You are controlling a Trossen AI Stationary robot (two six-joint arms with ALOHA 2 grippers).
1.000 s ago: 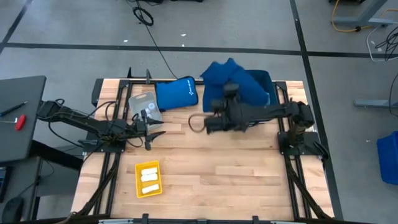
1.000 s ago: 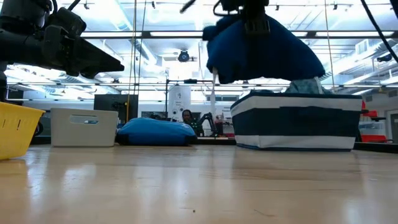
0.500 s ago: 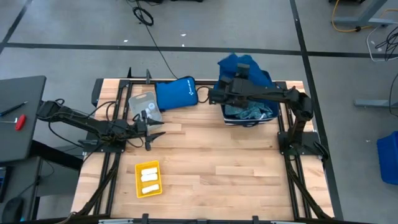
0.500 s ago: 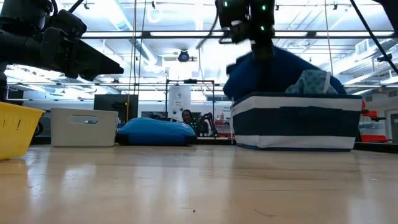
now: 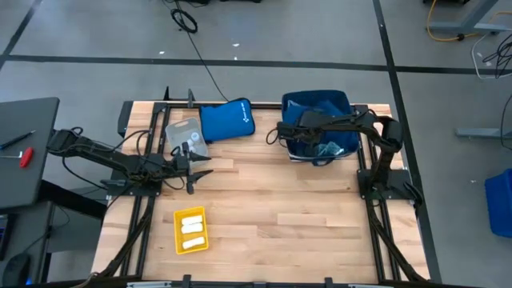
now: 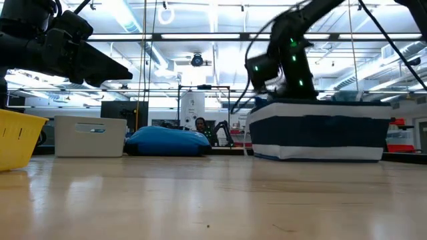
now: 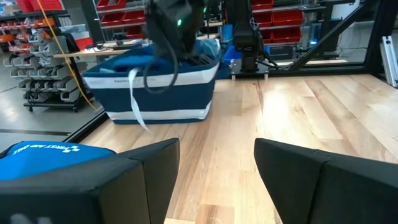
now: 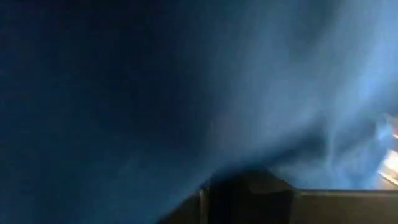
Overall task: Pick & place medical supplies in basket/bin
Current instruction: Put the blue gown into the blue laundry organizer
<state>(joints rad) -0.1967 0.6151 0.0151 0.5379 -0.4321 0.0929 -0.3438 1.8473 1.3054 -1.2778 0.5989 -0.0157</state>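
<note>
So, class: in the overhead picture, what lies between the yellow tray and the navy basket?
Only bare wooden table lies between yellow tray and basket, per the high view.

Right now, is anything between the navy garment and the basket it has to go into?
Nothing visible: the navy garment already lies inside the blue-and-white basket, and the right hand reaches in over the basket's right rim beside the light-blue cloth.

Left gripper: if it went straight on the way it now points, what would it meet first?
Probably nothing soon: the left gripper faces bare table, with the navy basket off to one side. Depth is unclear.
</note>
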